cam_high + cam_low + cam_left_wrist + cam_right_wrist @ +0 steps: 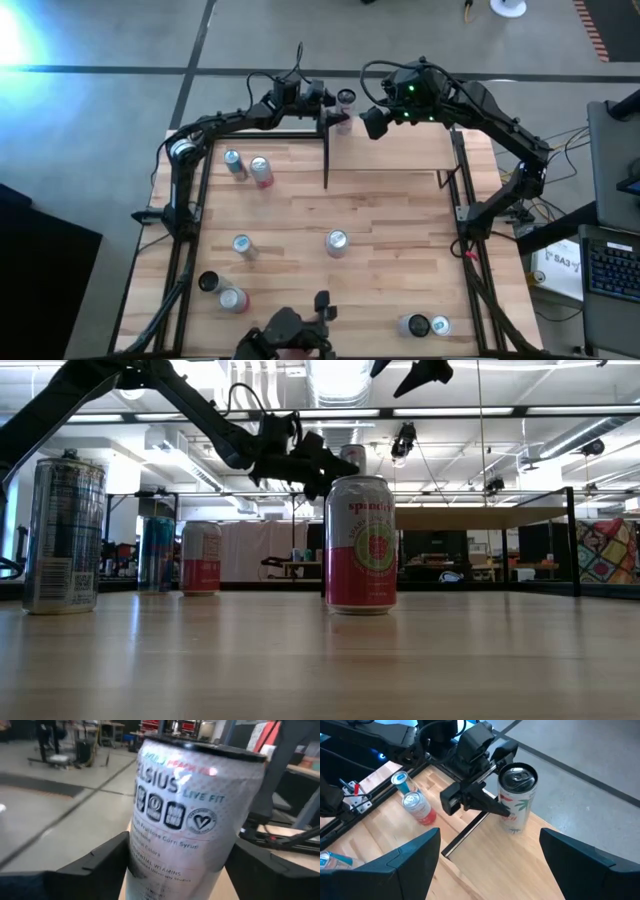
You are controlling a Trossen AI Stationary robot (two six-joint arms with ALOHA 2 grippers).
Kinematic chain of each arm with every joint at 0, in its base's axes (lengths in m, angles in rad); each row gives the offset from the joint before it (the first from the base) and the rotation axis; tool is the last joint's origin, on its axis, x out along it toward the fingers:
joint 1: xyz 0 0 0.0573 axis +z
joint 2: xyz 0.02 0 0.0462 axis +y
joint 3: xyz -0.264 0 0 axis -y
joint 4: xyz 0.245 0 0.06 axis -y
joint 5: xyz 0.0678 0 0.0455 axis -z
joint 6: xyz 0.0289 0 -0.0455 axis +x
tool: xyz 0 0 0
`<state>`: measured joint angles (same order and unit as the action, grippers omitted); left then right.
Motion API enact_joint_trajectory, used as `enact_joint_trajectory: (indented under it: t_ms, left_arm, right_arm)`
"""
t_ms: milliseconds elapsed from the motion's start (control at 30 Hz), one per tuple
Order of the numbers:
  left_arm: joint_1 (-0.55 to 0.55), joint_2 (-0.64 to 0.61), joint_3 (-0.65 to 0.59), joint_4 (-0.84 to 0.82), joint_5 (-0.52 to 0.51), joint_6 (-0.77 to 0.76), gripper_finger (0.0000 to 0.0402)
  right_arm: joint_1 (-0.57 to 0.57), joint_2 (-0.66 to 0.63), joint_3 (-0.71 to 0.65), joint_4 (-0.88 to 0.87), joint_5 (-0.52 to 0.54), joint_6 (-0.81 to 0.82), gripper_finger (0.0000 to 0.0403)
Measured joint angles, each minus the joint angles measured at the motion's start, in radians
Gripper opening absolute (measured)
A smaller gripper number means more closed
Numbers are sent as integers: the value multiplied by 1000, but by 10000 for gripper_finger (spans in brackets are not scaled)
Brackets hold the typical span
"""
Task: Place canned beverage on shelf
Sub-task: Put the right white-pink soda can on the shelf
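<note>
The canned beverage, white with a black top and "Celsius" lettering, stands upright with its base on the shelf's far left corner. My left gripper reaches level from the left. Its open fingers stand close on either side of the can's wall. In the low view the can shows behind a nearer can. My right gripper hangs open above the shelf to the can's right, with nothing between its fingers. My left gripper has one finger on each side of the can's lower wall, coming level from the table's left. The can stands upright on the shelf. Whether the fingers touch it, I cannot tell.
Several other cans stand on the striped tabletop: two at the far left, two in the middle, and more near the front edge. A black rod borders the shelf's left side.
</note>
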<state>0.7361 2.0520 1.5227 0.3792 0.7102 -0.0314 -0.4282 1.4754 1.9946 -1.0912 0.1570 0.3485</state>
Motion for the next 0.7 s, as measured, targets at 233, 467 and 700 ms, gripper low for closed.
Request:
enact_joint_trajectory:
  t_ms: [233, 467, 700]
  left_arm:
    - [-1, -3, 7, -15, 7, -18, 322]
    - [-1, -6, 70, -87, 49, -12, 331]
    - [25, -9, 183, -322, 52, 99, 331]
  right_arm:
    - [0, 0, -1, 0, -1, 8, 329]
    - [0, 0, -1, -4, -2, 11, 329]
    - [0, 0, -1, -4, -2, 9, 329]
